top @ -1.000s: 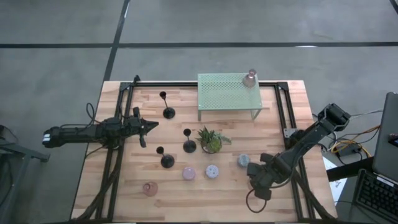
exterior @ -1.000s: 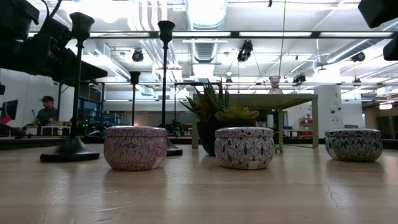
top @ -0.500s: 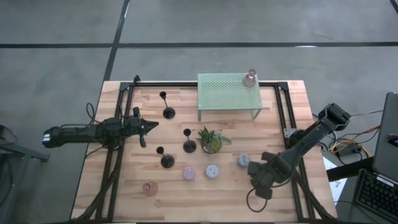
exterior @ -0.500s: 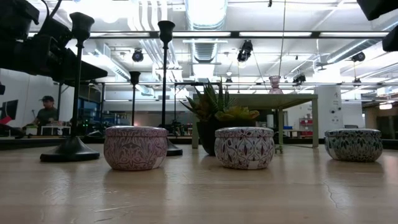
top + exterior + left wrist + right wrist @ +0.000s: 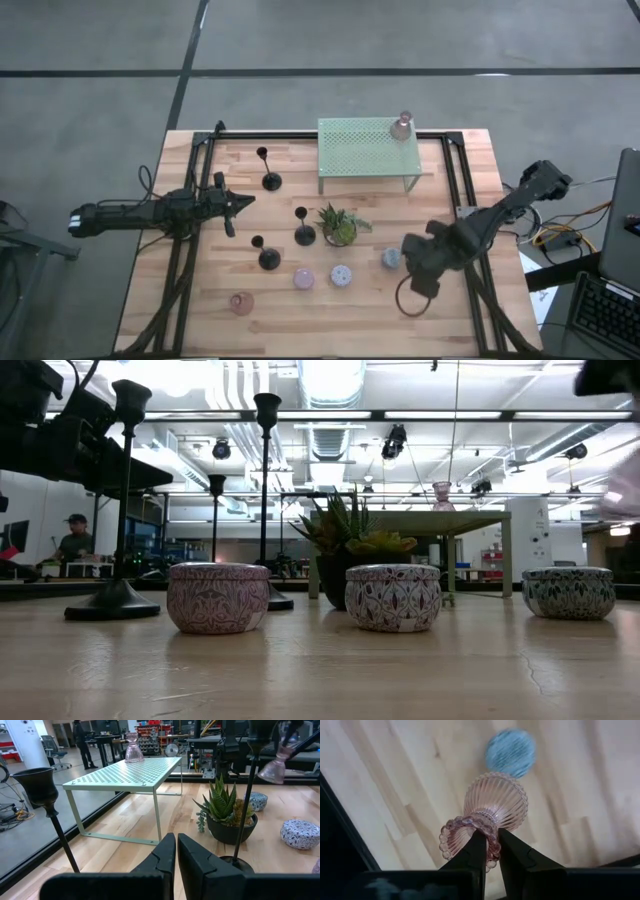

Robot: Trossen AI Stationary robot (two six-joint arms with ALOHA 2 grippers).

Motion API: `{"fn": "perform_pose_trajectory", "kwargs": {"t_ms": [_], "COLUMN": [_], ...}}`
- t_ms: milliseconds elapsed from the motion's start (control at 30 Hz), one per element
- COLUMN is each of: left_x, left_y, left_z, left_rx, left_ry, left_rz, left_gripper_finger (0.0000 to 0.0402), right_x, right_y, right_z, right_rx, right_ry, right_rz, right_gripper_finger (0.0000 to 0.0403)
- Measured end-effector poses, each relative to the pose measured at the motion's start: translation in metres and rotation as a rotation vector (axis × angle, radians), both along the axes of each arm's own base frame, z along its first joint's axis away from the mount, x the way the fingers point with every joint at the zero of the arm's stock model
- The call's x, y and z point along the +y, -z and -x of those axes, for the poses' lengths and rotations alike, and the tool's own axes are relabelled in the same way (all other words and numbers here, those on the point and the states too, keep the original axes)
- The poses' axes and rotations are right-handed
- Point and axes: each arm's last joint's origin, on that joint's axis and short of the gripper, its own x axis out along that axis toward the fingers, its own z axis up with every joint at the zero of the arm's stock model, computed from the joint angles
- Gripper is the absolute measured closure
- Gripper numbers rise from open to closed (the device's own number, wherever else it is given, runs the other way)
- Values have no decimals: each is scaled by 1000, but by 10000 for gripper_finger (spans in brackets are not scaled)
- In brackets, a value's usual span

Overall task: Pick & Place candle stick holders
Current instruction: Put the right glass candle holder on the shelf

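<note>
My right gripper is shut on a ribbed pink glass holder, above the table near the blue round holder; in the high view it is at the right front. My left gripper is shut and empty at the left. Three black candlesticks stand on their round bases. The pink, lilac and blue round holders sit on the table. A second pink glass holder stands on the mesh rack. My right gripper pinches the pink glass holder's beaded rim between its two fingers. The fingers come from above, pointing down. The ribbed body hangs below the fingers, clear of the table and next to the blue holder.
The pale green mesh rack stands at the far middle. A small spiky green plant sits beside the middle candlestick. Another pink glass holder stands near the front left. A black frame runs along the table's sides.
My right gripper has gone toward the table's far edge, closer to the blue holder, carrying the pink glass holder with it. In the low view it has blurred at the upper right corner.
</note>
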Motion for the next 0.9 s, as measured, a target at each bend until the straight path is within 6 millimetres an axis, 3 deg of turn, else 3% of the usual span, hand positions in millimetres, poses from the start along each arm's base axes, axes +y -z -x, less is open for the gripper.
{"fn": "perform_pose_trajectory", "kwargs": {"t_ms": [467,900], "left_x": [0,0], "left_y": [0,0], "left_z": [0,0], "left_rx": [0,0], "left_ry": [1,0], "left_rz": [0,0], "left_gripper_finger": [378,378], "right_x": [-104,-206], "right_y": [-70,-104], "right_z": [11,21], "right_rx": [-256,-358], "right_ry": [376,671], "right_rz": [-14,17], "right_gripper_finger": [374,374]}}
